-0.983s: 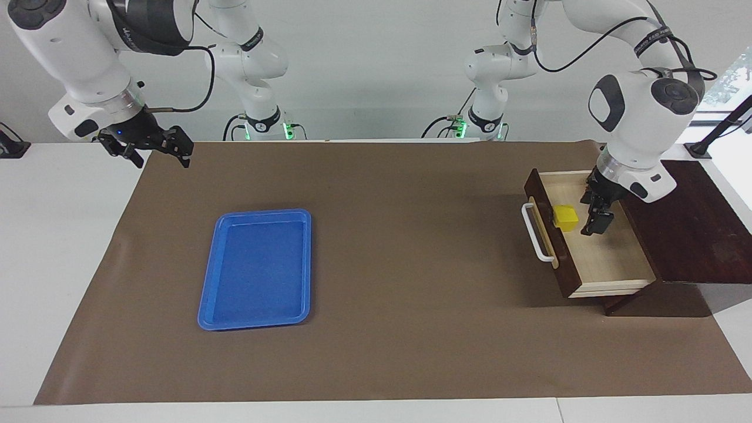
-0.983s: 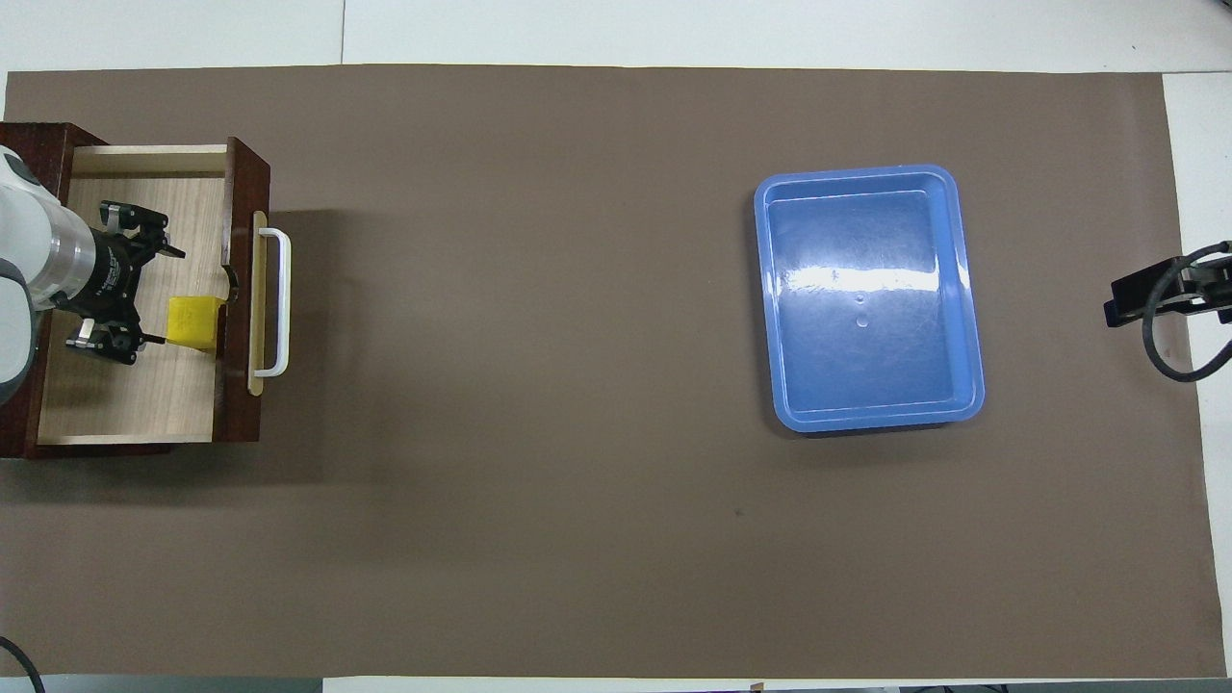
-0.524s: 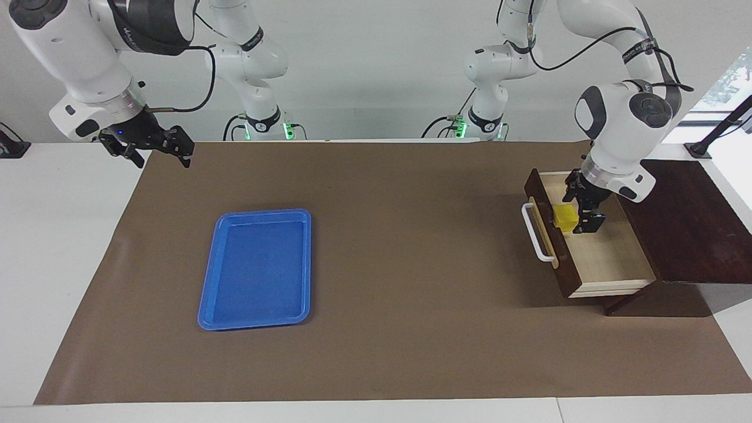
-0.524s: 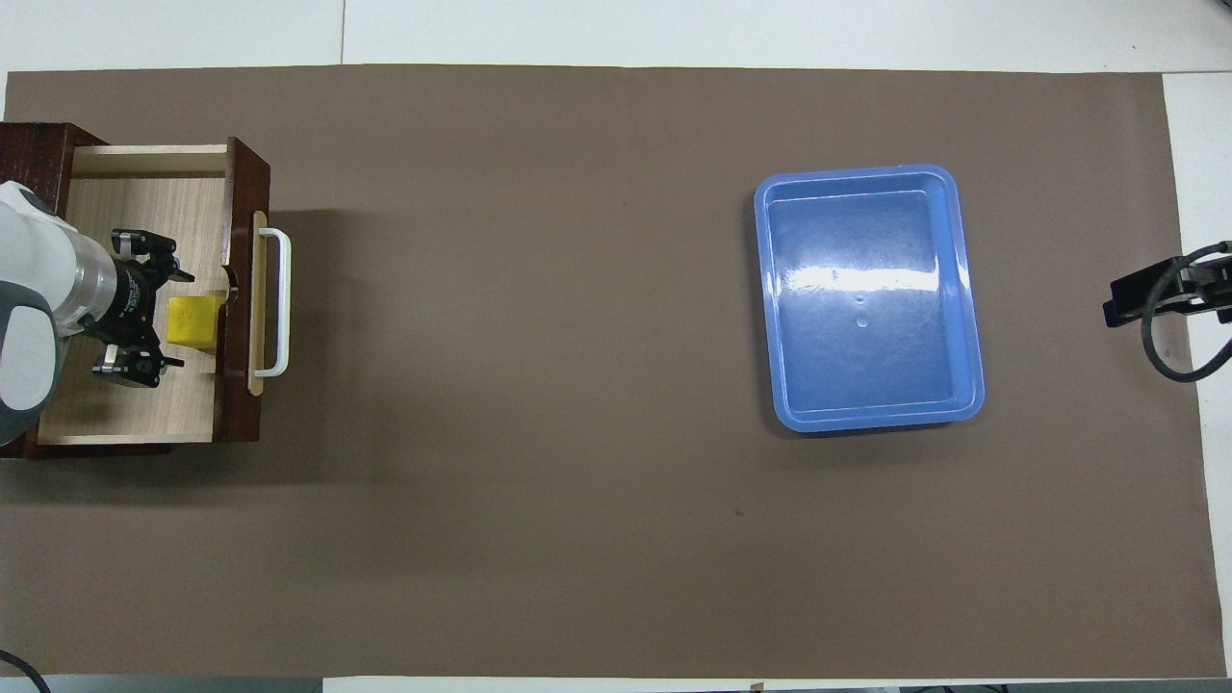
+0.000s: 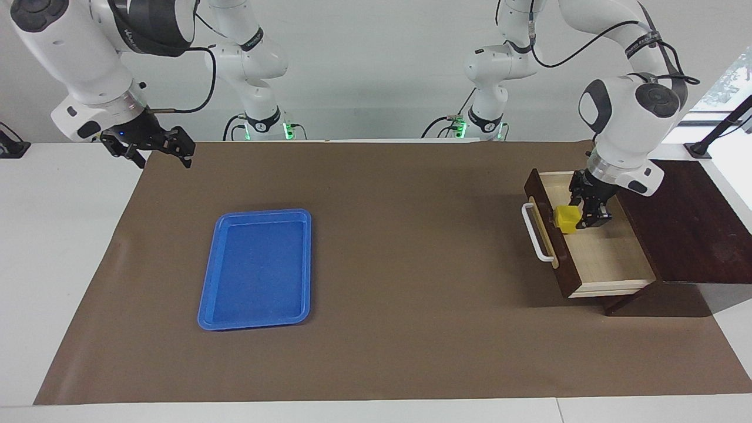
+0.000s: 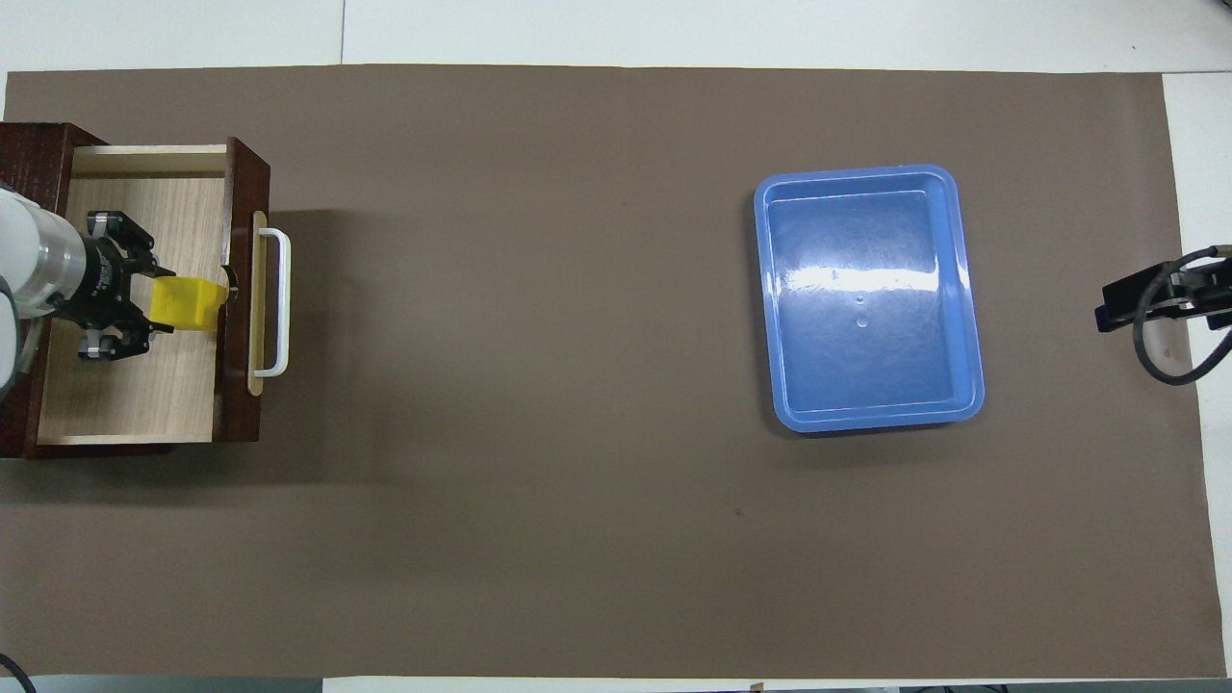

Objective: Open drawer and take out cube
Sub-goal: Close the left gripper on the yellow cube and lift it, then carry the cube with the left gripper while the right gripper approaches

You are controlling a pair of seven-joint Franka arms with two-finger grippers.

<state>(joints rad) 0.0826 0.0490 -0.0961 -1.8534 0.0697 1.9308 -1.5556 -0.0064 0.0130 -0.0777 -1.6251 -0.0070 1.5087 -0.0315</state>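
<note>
The dark wooden drawer (image 5: 557, 249) stands pulled open from its box (image 5: 687, 229) at the left arm's end of the table. Its white bar handle (image 5: 534, 235) and pale floor (image 5: 605, 258) show. In the overhead view the drawer (image 6: 245, 192) is open too. My left gripper (image 5: 581, 214) reaches down into the drawer and is shut on the small yellow cube (image 5: 567, 218), close to the inside of the drawer front. From overhead the cube (image 6: 192, 303) sits tilted between the left gripper's (image 6: 162, 302) fingers. My right gripper (image 5: 155, 150) waits open over the mat's edge at the right arm's end.
A blue plastic tray (image 5: 208, 270) lies on the brown mat toward the right arm's end; it also shows in the overhead view (image 6: 767, 289). The right gripper's tip (image 6: 1121, 308) shows at the mat's edge beside it. The drawer's walls surround the left gripper.
My left gripper moved toward the drawer front, closed on the yellow cube and tipped it up slightly. The right arm barely moved.
</note>
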